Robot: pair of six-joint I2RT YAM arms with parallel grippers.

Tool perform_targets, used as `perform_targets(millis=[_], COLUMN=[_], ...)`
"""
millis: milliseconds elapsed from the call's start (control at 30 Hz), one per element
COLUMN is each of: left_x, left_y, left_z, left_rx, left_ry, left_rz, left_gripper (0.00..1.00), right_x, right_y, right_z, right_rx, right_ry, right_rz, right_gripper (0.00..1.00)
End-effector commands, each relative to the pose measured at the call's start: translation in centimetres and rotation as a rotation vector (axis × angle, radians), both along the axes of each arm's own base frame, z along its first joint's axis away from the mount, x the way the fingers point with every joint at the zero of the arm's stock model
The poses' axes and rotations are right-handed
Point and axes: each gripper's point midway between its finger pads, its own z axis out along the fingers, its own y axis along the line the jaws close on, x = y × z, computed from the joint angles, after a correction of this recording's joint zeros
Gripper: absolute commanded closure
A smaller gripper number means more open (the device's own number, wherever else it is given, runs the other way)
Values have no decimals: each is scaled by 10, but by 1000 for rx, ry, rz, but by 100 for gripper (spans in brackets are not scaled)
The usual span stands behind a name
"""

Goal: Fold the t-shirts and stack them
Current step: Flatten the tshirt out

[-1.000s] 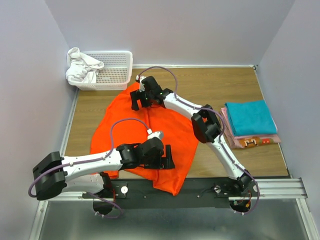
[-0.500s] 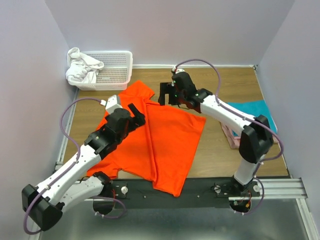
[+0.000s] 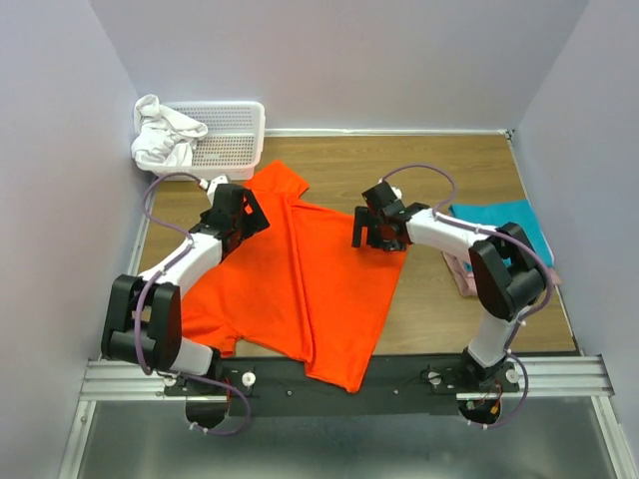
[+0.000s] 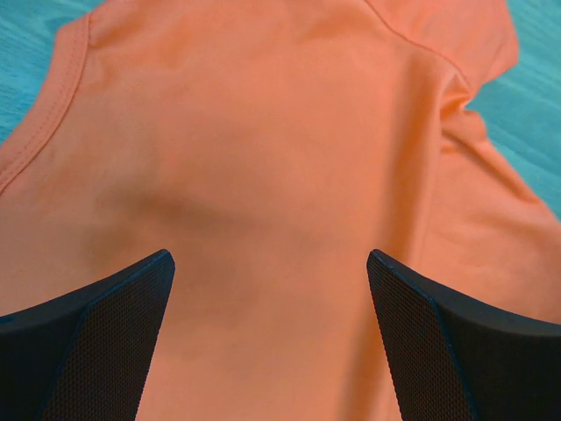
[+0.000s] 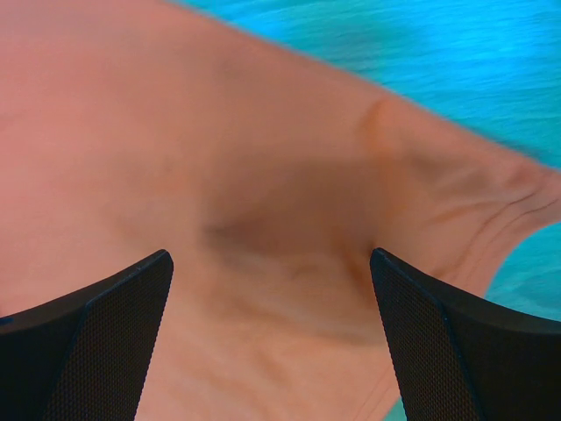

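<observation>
Left tool (image 3: 236, 212): the jaws stand wide apart with nothing gripped. In the left wrist view the left tool (image 4: 272, 338) shows only its two mesh-faced fingers (image 4: 92, 338), both cut off by the lower frame edge. The orange t-shirt (image 4: 263, 158) lies directly beneath them. The fingers hover clear of the cloth.

Right tool (image 3: 377, 229): the jaws also stand wide, holding nothing. In the right wrist view the right tool (image 5: 272, 338) is cut off the same way and hangs over a wrinkled corner of the orange t-shirt (image 5: 219, 175). Contact cannot be determined here.

The orange t-shirt (image 3: 329, 289) lies spread on the surface (image 3: 439, 160) between the two tools, with a lengthwise crease. Its end far from both tools overlaps the dark mounting bar (image 3: 399, 374).

Beyond the right tool, on the side away from the left tool, lies a teal t-shirt (image 3: 504, 218) on a pink t-shirt (image 3: 460, 274). The right arm covers most of this stack, so anything more in it is hidden.

Beyond the left tool, at the far corner, stands a white basket (image 3: 240, 140). A crumpled white cloth (image 3: 165, 135) lies in it and drapes over its rim.
</observation>
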Motion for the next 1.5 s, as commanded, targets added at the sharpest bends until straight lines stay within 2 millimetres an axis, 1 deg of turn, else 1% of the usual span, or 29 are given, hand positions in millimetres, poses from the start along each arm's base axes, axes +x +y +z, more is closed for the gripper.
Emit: perform_targets(millis=[0, 33, 100, 133, 200, 233, 300, 333, 400, 433, 533, 567, 600, 633, 667, 767, 800, 833, 867, 900, 933, 967, 1033, 1067, 1167, 1300, 1333, 1400, 1467], left_x=[20, 21, 27, 28, 33, 34, 41, 42, 47, 48, 54, 58, 60, 60, 65, 68, 72, 74, 75, 78, 80, 83, 91, 92, 101, 118, 127, 133, 138], left_y=[-5, -3, -2, -3, -6, -7, -10, -13, -20, -21, -27, -31, -33, -36, -39, -44, -46, -47, -48, -49, -50, -50, -49, -48, -46, -44, -44, -46, -51], left_z=[13, 4, 1, -9, -12, -21, -23, -31, -32, -41, -47, -45, -46, -49, -47, -51, -48, -49, -53, -52, -55, -56, -54, -59, -57, -43, -35, -37, -23], left_rx=[1, 12, 22, 27, 25, 28, 26, 21, 4, 3, -12, -29, -30, -41, -49, -54, -58, -57, -56, -57, -57, -56, -44, -34, -15, 12, 24, 31, 21], left_ry=[-69, -47, -36, -10, -1, 24, 27, 46, 51, 75, 89, 83, 83, 91, 84, 93, 84, 86, 95, 89, 95, 95, 91, 105, 109, 59, 30, 37, 20], left_rz=[-67, -57, -50, -52, -63, -71, -83, -99, -126, -133, -146, -161, -161, -175, -181, -189, -193, -196, -196, -198, -197, -198, -187, -181, -169, -165, -174, -181, -193], left_gripper=[2, 2, 2, 2, 2, 2, 2, 2, 2, 2, 2, 2, 2, 2, 2, 2, 2, 2, 2, 2, 2, 2, 2, 2, 2, 2, 2, 2, 2], right_x=[13, 18, 24, 28, 34, 42, 52, 64, 77, 87, 114, 129, 137, 142, 157, 177, 189, 194, 200, 203, 213, 221, 226, 228, 232, 234, 235, 235, 229], right_y=[-23, -32, -40, -46, -51, -55, -59, -64, -70, -78, -86, -92, -94, -101, -101, -110, -111, -112, -118, -119, -118, -121, -121, -120, -120, -115, -113, -111, -108], right_z=[-20, -24, -35, -38, -43, -48, -48, -49, -50, -48, -45, -45, -44, -54, -45, -46, -47, -48, -51, -60, -55, -57, -58, -58, -50, -28, -13, 8, 36], right_rx=[-44, -47, -61, -66, -83, -86, -88, -88, -84, -78, -86, -85, -79, -81, -69, -68, -64, -61, -70, -75, -72, -83, -84, -85, -78, -52, -39, -14, 6], right_ry=[30, 41, 65, 69, 75, 80, 75, 72, 66, 59, 27, 12, 4, 20, -12, -33, -46, -51, -54, -47, -69, -79, -85, -88, -106, -135, -156, -184, -219], right_rz=[-74, -93, -97, -110, -103, -111, -105, -107, -110, -124, -112, -108, -103, -100, -104, -104, -104, -97, -98, -92, -83, -73, -66, -61, -63, -65, -63, -58, -48], right_gripper=[0, 0, 0, 0, 0, 0, 0, 0, 0, 0, 0, 0, 0, 0, 0, 0, 0, 0, 0, 0, 0, 0, 0, 0, 0, 0, 0, 0, 0])
